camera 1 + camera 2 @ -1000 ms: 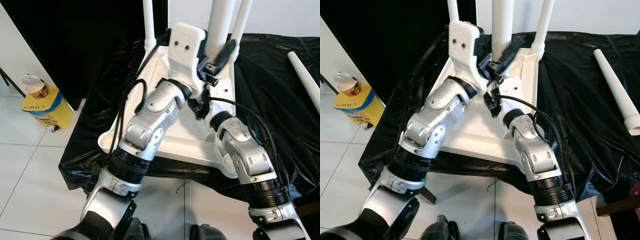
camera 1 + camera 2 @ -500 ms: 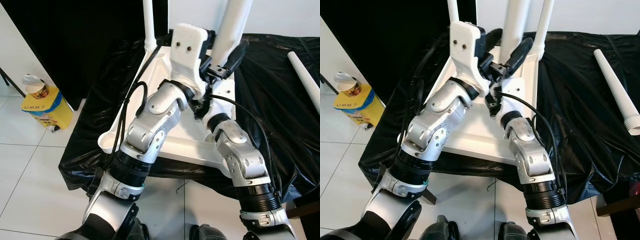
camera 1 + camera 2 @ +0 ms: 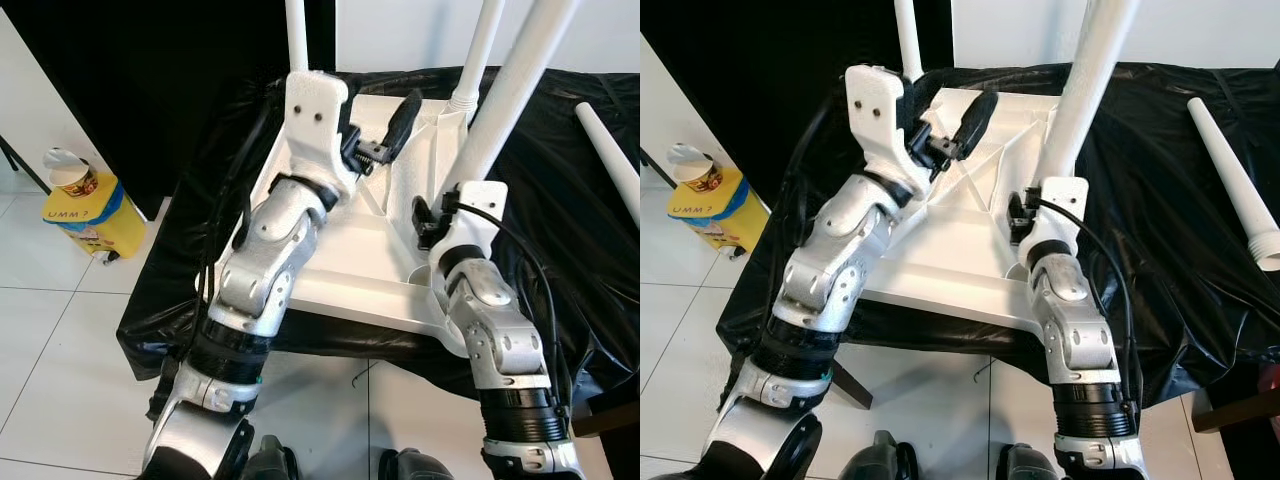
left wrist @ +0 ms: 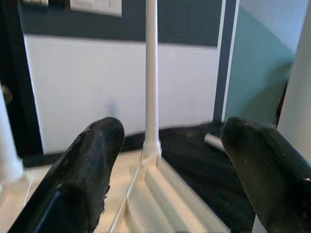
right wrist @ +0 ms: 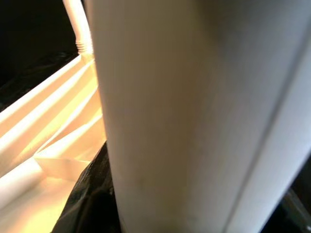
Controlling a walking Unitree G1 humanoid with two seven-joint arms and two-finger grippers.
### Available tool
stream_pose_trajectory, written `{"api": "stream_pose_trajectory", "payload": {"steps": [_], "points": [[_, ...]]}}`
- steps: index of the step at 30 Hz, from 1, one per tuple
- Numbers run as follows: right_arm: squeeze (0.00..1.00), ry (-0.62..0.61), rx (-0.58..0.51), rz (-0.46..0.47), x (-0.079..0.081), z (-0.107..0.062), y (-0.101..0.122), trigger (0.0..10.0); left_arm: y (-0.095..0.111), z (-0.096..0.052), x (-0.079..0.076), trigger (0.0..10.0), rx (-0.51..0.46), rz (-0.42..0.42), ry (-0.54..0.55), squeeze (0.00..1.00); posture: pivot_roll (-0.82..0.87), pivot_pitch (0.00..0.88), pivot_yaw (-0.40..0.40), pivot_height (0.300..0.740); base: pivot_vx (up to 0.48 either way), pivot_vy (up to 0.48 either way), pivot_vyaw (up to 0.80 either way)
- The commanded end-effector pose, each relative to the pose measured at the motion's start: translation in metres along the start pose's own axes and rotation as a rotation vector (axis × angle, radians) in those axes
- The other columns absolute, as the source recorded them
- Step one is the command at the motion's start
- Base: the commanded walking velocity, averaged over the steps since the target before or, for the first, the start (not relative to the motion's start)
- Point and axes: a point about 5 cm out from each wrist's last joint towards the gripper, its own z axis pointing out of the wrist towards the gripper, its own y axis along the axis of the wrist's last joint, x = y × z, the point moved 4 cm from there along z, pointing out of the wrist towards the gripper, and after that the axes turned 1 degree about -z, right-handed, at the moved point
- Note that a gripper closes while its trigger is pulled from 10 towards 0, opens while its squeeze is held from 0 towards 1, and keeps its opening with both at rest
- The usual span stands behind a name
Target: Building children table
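A white children's table top [image 3: 350,270] lies upside down on a black-covered surface [image 3: 560,210]. Thin white legs stand at its far left corner [image 3: 296,35] and far right corner [image 3: 478,55]. A thicker white leg [image 3: 515,95] leans up to the right, its lower end near the top's right side. My right gripper [image 3: 440,208] is shut on that leg low down, and the leg sits close against a black finger [image 5: 85,204] in the right wrist view. My left gripper [image 4: 165,160] hovers open over the top's far left part, nothing between its fingers [image 3: 402,112].
Another loose white leg [image 3: 608,150] lies on the black cover at the right. On the white tiled floor at the left stands a yellow box [image 3: 95,220] with a cup [image 3: 72,172] on it. A black backdrop [image 3: 150,80] hangs behind.
My left gripper has let go of the thick leg, opened and drawn back to the left. My right gripper has carried the leg rightward, and it now leans to the right.
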Motion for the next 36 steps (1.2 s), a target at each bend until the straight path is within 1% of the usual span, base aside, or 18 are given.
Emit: {"api": "stream_pose_trajectory", "payload": {"steps": [1, 3, 4, 7, 11, 15, 16, 17, 18, 20, 21, 23, 25, 27, 30, 32, 34, 36], "points": [[0.0, 0.014, -0.019, 0.001, 0.001, -0.005, 0.003, 10.0, -0.003, -0.006, -0.003, 10.0, 0.003, 0.028, -0.008, 0.0, 0.04, 0.106, 0.018, 0.74, 0.0, 0.0, 0.0], [0.0, 0.017, -0.024, -0.007, 0.001, -0.008, 0.003, 10.0, -0.015, -0.016, -0.005, 10.0, 0.033, 0.04, -0.022, 0.0, 0.04, 0.107, 0.017, 0.74, 0.0, 0.0, 0.0], [0.0, 0.017, -0.024, -0.007, 0.001, -0.008, 0.003, 10.0, -0.015, -0.016, -0.005, 10.0, 0.033, 0.04, -0.022, 0.0, 0.04, 0.107, 0.017, 0.74, 0.0, 0.0, 0.0], [0.0, 0.02, -0.037, -0.025, 0.001, -0.012, 0.004, 10.0, -0.027, -0.023, -0.005, 10.0, 0.069, 0.043, -0.027, 0.0, 0.04, 0.109, 0.017, 0.74, 0.0, 0.0, 0.0], [0.0, 0.022, -0.065, -0.042, 0.0, -0.02, 0.006, 10.0, -0.053, -0.038, -0.007, 10.0, 0.152, 0.069, -0.074, 0.0, 0.03, 0.112, 0.015, 0.74, 0.0, 0.0, 0.0], [0.0, 0.021, -0.072, -0.049, 0.0, -0.021, 0.007, 10.0, -0.062, -0.041, -0.008, 10.0, 0.185, 0.092, -0.098, 0.0, 0.03, 0.113, 0.015, 0.74, 0.0, 0.0, 0.0], [0.0, 0.018, -0.075, -0.054, -0.001, -0.021, 0.008, 10.0, -0.068, -0.044, -0.011, 10.0, 0.208, 0.129, -0.122, 0.0, 0.03, 0.113, 0.016, 0.74, 0.0, 0.0, 0.0], [0.0, 0.018, -0.075, -0.054, -0.001, -0.021, 0.008, 10.0, -0.068, -0.044, -0.011, 10.0, 0.208, 0.129, -0.122, 0.0, 0.03, 0.113, 0.016, 0.74, 0.0, 0.0, 0.0], [0.0, 0.013, -0.08, -0.056, -0.002, -0.021, 0.01, 10.0, -0.078, -0.048, -0.014, 10.0, 0.248, 0.165, -0.161, 0.0, 0.03, 0.113, 0.016, 0.74, 0.0, 0.0, 0.0], [0.0, 0.013, -0.08, -0.056, -0.002, -0.021, 0.01, 10.0, -0.078, -0.048, -0.014, 10.0, 0.248, 0.165, -0.161, 0.0, 0.03, 0.113, 0.016, 0.74, 0.0, 0.0, 0.0], [0.0, 0.001, -0.088, -0.063, -0.005, -0.022, 0.012, 10.0, -0.105, -0.061, -0.02, 10.0, 0.369, 0.263, -0.249, 0.0, 0.02, 0.117, 0.019, 0.74, 0.0, 0.0, 0.0], [0.0, 0.001, -0.088, -0.063, -0.005, -0.022, 0.012, 10.0, -0.105, -0.061, -0.02, 10.0, 0.369, 0.263, -0.249, 0.0, 0.02, 0.117, 0.019, 0.74, 0.0, 0.0, 0.0], [0.0, -0.001, -0.091, -0.067, -0.006, -0.023, 0.012, 10.0, -0.122, -0.069, -0.019, 10.0, 0.442, 0.325, -0.287, 0.0, 0.02, 0.12, 0.021, 0.74, 0.0, 0.0, 0.0], [0.0, -0.001, -0.091, -0.067, -0.006, -0.023, 0.012, 10.0, -0.122, -0.069, -0.019, 10.0, 0.442, 0.325, -0.287, 0.0, 0.02, 0.12, 0.021, 0.74, 0.0, 0.0, 0.0], [0.0, -0.003, -0.09, -0.069, -0.007, -0.026, 0.012, 10.0, -0.141, -0.076, -0.014, 10.0, 0.526, 0.44, -0.329, 0.0, 0.01, 0.126, 0.024, 0.74, 0.0, 0.0, 0.0], [0.0, -0.003, -0.09, -0.069, -0.007, -0.026, 0.012, 10.0, -0.141, -0.076, -0.014, 10.0, 0.526, 0.44, -0.329, 0.0, 0.01, 0.126, 0.024, 0.74, 0.0, 0.0, 0.0], [0.0, -0.003, -0.089, -0.071, -0.007, -0.027, 0.012, 10.0, -0.147, -0.076, -0.011, 10.0, 0.547, 0.484, -0.341, 0.0, 0.01, 0.126, 0.028, 0.74, 0.0, 0.0, 0.0], [0.0, -0.003, -0.088, -0.073, -0.008, -0.028, 0.012, 10.0, -0.149, -0.074, -0.01, 10.0, 0.554, 0.483, -0.331, 0.0, 0.0, 0.126, 0.029, 0.74, 0.0, 0.0, 0.0]]}}
